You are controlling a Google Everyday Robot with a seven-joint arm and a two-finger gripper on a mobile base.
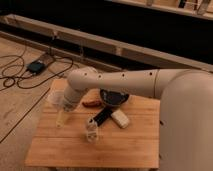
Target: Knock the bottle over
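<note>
Over the left part of the wooden table [55,150], the dark gripper [101,117] hovers just behind the bottle [91,131], which stands upright. Whether the gripper is open or closed cannot be told. A white block [120,119] lies just beside it, and a translucent cup [59,118] stands farther off.

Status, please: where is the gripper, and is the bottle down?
Gripper low, close behind bottle. Bottle upright. Nothing between them; cup and block stand aside.

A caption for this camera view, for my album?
Robot's end effector beside the upright bottle on a wooden table.
</note>
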